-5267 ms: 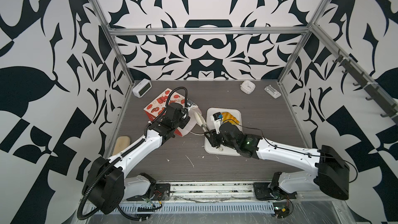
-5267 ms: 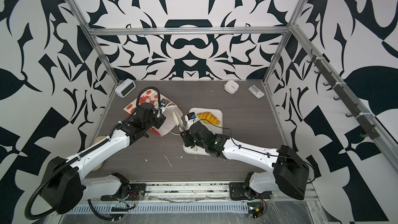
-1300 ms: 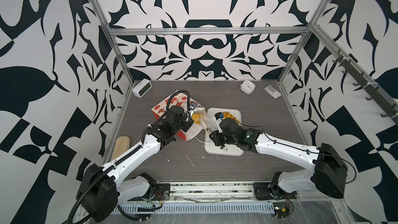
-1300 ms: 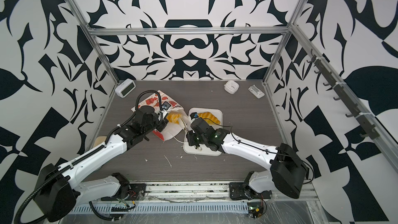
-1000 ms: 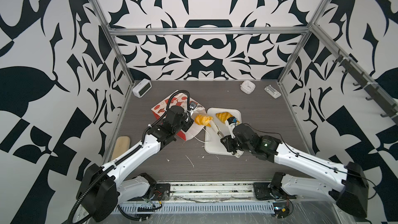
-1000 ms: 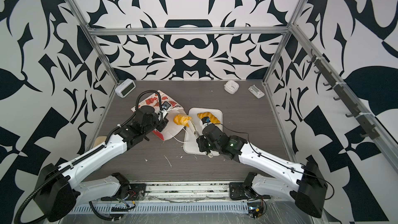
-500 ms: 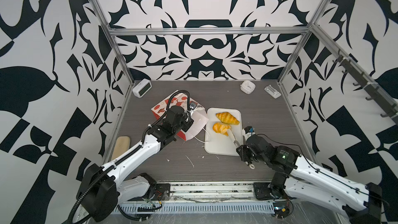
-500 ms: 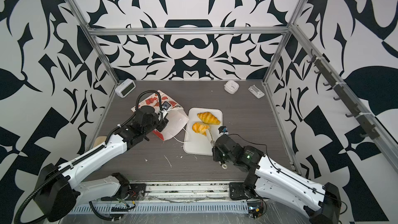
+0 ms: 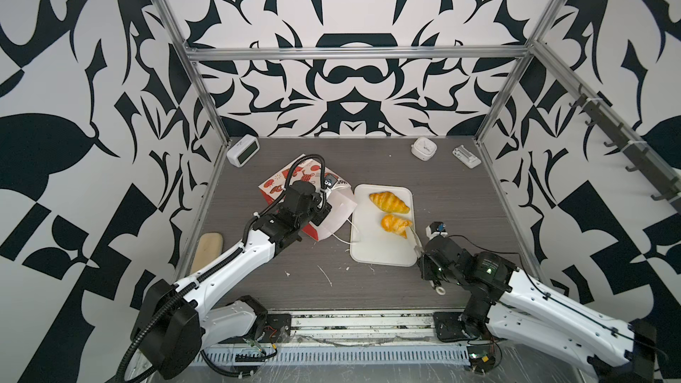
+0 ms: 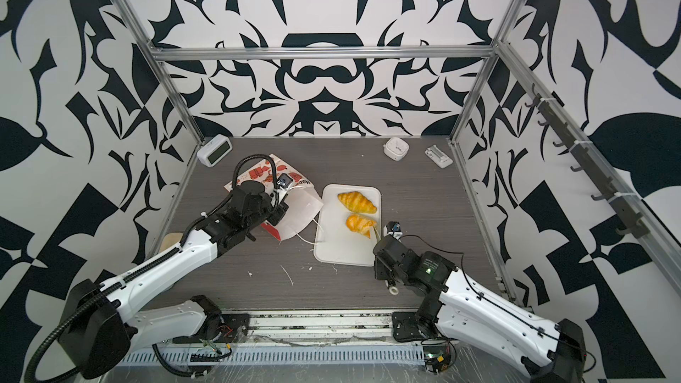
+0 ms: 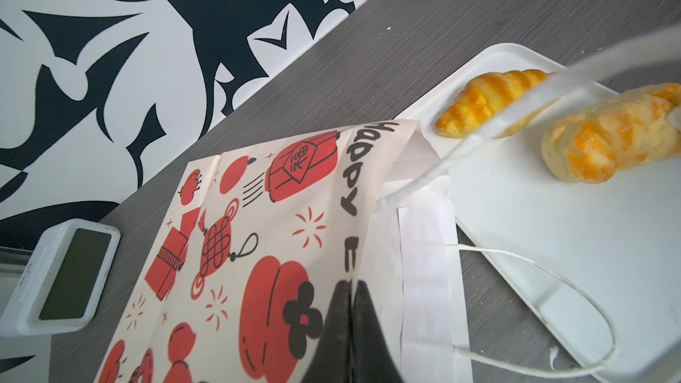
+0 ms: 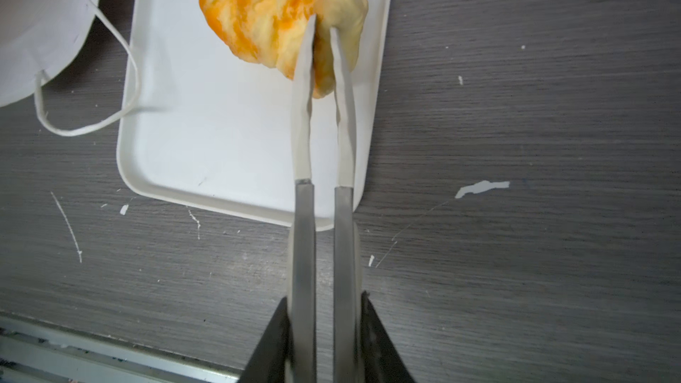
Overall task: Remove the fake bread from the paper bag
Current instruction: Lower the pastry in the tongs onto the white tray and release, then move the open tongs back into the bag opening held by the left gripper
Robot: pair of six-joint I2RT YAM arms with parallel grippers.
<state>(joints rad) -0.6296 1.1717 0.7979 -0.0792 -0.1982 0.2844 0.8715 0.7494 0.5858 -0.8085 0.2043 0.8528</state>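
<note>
**Two pastries out on the tray, bag lying on its side**

At the far left edge of the table point(image 9: 460, 197) a beige pad point(image 9: 210, 254) lies against the wall, and a small white clock point(image 9: 243, 149) sits in the far left corner. Just right of these the paper bag point(image 9: 283, 182) lies flat on its side, printed face up, its white-lined mouth turned toward the right. The left gripper point(image 11: 350, 289) is clamped tight on the bag's upper edge at the mouth. From where I stand I cannot see into the bag. One cord handle point(image 11: 552, 278) loops out over the near left rim of the white tray point(image 9: 376, 256), which sits just beside the bag's mouth.

On the far half of the tray lie the croissant point(image 9: 388, 202) and, nearer and touching it, a second pastry point(image 9: 395, 224). The right gripper point(image 12: 323, 25) reaches in from the near right with two long thin blades. Their tips stand a little apart on either side of the second pastry's pale end, and I cannot tell whether they pinch it or only flank it.

In the far right corner sit a small white box point(image 9: 423, 148) and a flat white piece point(image 9: 466, 156).
</note>
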